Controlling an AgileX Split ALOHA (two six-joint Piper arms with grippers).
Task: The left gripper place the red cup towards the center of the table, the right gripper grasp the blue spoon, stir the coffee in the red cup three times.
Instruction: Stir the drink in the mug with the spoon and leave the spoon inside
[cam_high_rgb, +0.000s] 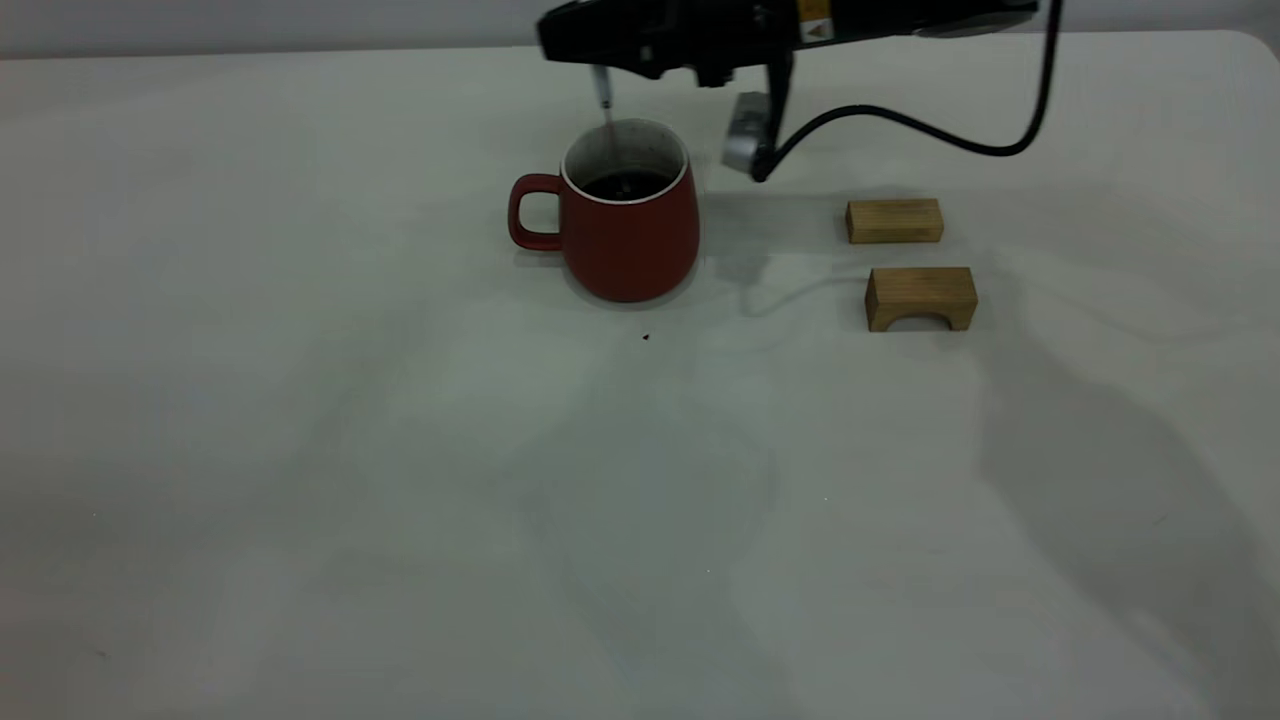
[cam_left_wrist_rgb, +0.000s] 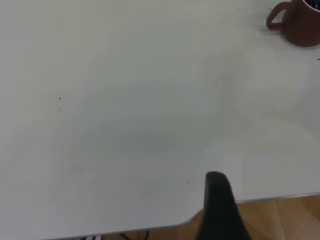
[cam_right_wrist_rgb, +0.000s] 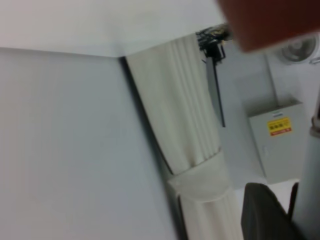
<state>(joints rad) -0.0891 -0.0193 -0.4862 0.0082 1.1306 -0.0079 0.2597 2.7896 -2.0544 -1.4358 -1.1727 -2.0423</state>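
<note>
The red cup (cam_high_rgb: 628, 235) stands upright near the middle of the table (cam_high_rgb: 300, 450), handle to the left, with dark coffee (cam_high_rgb: 627, 185) inside. My right gripper (cam_high_rgb: 590, 55) hovers just above the cup and is shut on the blue spoon (cam_high_rgb: 608, 125). The spoon's grey neck drops straight into the coffee; its handle is mostly hidden in the gripper. The right wrist view shows a blurred piece of the cup (cam_right_wrist_rgb: 270, 22). My left gripper is out of the exterior view. In its own wrist view one finger (cam_left_wrist_rgb: 217, 205) shows over the table edge with nothing held, far from the cup (cam_left_wrist_rgb: 300, 22).
Two tan wooden blocks lie right of the cup, a plain one (cam_high_rgb: 894, 221) and an arched one (cam_high_rgb: 921, 297). A black cable (cam_high_rgb: 940, 140) hangs from the right arm above them. A tiny dark speck (cam_high_rgb: 646, 337) sits in front of the cup.
</note>
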